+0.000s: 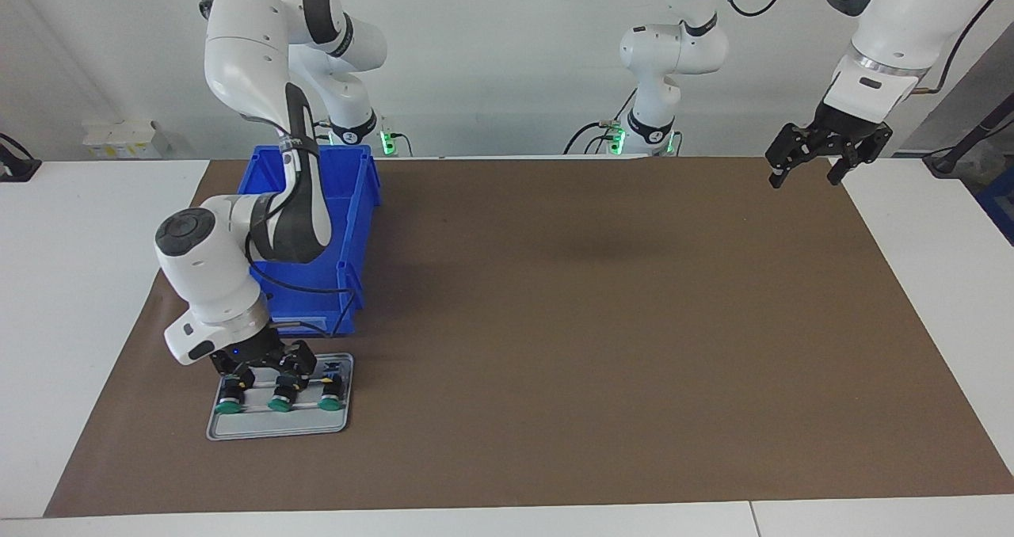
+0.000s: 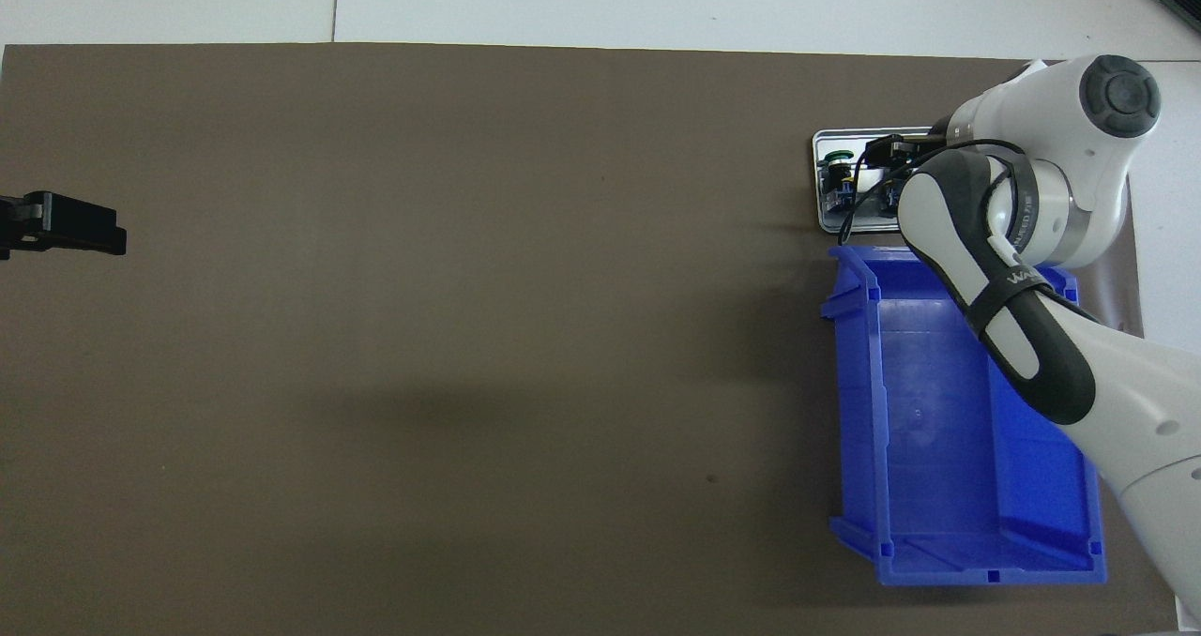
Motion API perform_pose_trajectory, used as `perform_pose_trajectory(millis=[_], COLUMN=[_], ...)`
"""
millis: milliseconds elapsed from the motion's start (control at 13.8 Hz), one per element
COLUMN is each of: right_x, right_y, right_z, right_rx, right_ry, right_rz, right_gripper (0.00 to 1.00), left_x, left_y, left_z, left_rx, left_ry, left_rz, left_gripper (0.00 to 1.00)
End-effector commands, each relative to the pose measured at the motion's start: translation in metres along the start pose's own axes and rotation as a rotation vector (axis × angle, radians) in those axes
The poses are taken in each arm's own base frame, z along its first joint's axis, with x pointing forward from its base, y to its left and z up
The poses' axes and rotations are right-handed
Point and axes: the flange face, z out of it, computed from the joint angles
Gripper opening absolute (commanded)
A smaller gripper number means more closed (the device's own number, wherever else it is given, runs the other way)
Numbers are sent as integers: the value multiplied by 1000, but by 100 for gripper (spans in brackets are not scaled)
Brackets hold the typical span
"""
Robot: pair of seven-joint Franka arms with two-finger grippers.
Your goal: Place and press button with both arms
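Three green-capped buttons lie in a row on a small silver tray (image 1: 277,432): one (image 1: 228,405) toward the right arm's end, a middle one (image 1: 280,401) and a third (image 1: 331,400). My right gripper (image 1: 275,377) is low over the tray, open, with its fingers near the middle button; I cannot tell whether they touch it. In the overhead view the right arm covers most of the tray (image 2: 818,206), and one button (image 2: 838,159) shows. My left gripper (image 1: 808,169) waits open in the air over the mat's corner at the left arm's end, where its fingers (image 2: 66,228) show.
An empty blue bin (image 1: 360,204) stands on the brown mat (image 1: 554,323), just nearer to the robots than the tray; the right arm reaches over it. White table (image 1: 71,283) surrounds the mat.
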Motion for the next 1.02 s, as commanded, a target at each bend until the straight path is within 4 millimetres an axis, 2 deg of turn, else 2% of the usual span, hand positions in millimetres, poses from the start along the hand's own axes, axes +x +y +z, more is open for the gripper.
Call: perform_pose_trajectory(millis=[0,73,218,290,363,436,581,726,871,944], right_x=[-11,-14,-16,-17,-17,-19,-21,-20,-14,-4], right_y=[7,9,11,13,13,13,13,18,15,14], right_z=[8,14,19,20,20,23,25,25,17,3], right_rx=[17,15,12,12,12,11,11,9,8,4], right_ry=[6,18,35,34,32,28,20,25,42,57], right_rz=[1,3,9,7,9,9,8,16,17,7], right_gripper=[100,100,93,88,78,68,29,0,0,0], left_x=[-9,-9,-9,-9,-9,-9,-9,-9,-9,-9], left_y=[-1,-1,-1,-1,-1,-1,-1,-1,-1,-1], left_z=[-1,-2,-1,-2,-2,-2,-2,-2,-1,-2], left_rx=[-7,-7,-7,-7,-7,-7,-7,-7,-7,-7], left_ry=[-6,-5,-6,-5,-5,-5,-5,-5,-6,-3], left_rz=[-5,-5,-5,-5,-5,-5,-5,-5,-5,-5], left_gripper=[100,100,100,100,100,100,100,100,100,100])
